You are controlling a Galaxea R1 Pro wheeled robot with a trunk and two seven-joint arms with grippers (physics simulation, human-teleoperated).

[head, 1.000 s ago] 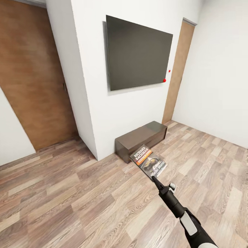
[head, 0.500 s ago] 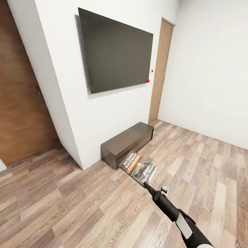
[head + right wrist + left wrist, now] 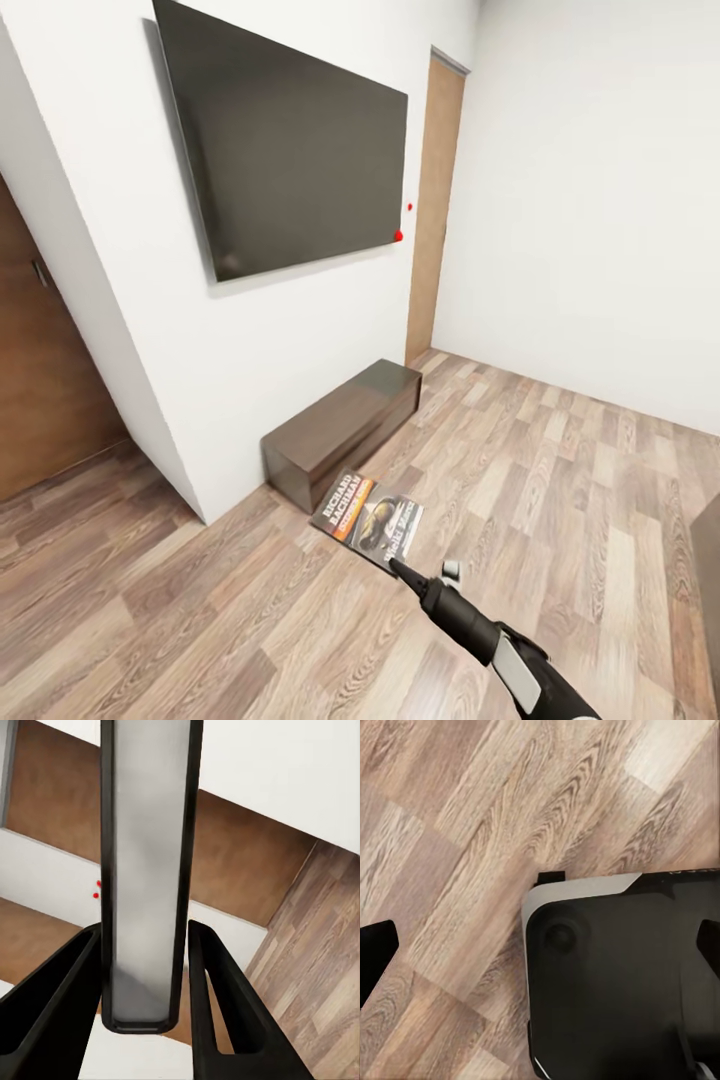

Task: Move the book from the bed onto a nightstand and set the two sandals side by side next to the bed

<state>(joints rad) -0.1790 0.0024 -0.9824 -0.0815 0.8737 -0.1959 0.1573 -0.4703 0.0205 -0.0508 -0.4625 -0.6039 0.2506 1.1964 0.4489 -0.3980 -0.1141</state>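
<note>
Head view, lower right: the right gripper (image 3: 397, 566) is clamped on the book (image 3: 368, 516), held out flat above the wood floor (image 3: 560, 470) at lower centre. Beyond it, mid-frame, a long dark bench cabinet (image 3: 340, 427) sits against the white wall, under a black TV (image 3: 285, 150) at upper left. The left gripper's jaws (image 3: 540, 945) are apart.

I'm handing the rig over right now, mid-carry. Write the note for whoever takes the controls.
Right gripper: shut on the book, pinched at one edge and held out flat above the wooden floor; the right wrist view shows it between the fingers.
Left gripper: fingers apart, holding nothing, over the floor beside the robot's base.
Ahead: wall TV with a long dark bench cabinet under it; that is not a nightstand.
Done: book is picked up.
Left: find a nightstand and set the book on it, then pair both sandals beside the bed.
</note>
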